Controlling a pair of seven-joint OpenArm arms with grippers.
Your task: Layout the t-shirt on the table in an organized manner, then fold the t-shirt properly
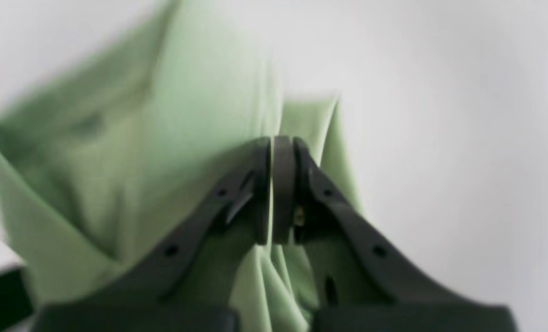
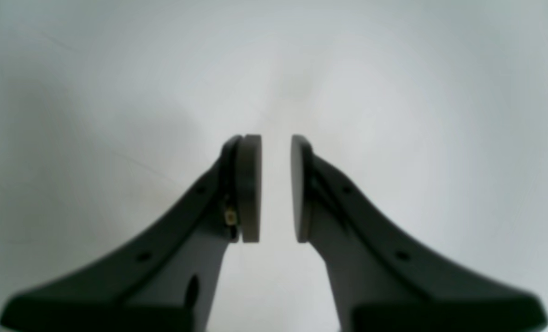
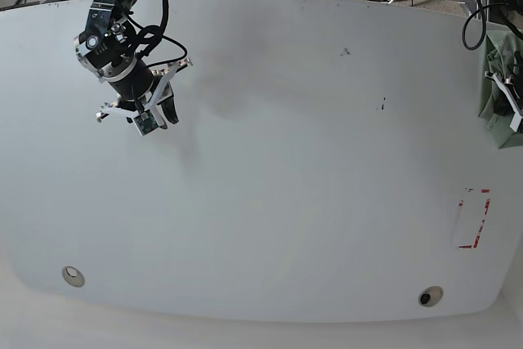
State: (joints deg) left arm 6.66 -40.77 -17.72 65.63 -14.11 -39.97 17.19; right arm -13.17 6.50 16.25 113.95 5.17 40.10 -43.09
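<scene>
The t-shirt (image 1: 200, 152) is sage green, of soft fabric, and it hangs in long folds and creases; in the left wrist view it is bunched, with one thick folded edge low at the left, and the picture is blurred. In the base view only a small green part (image 3: 496, 96) shows at the right edge of the worktop (image 3: 270, 202), near the far right corner, beside the left arm. It is not spread flat on the worktop.

The left gripper (image 1: 283, 189) has its pads pressed together on a fold of the t-shirt, and cloth falls on both sides of its fingers.

The right gripper (image 2: 276, 189) has its pads slightly spread, with a narrow gap between them and nothing in the gap; below it only the bare white surface shows. In the base view the right gripper (image 3: 152, 117) hangs over the far left part of the worktop, and its arm comes in from the far left corner and points down toward the surface.

On the near side of the worktop there are two round cable holes, one (image 3: 73, 275) near the near left corner and one (image 3: 430, 296) near the near right corner. One red tape rectangle (image 3: 473, 218) lies near the right edge. A few small dark specks (image 3: 381, 105) lie farther back, toward the far right. There is one t-shirt and two arms.
</scene>
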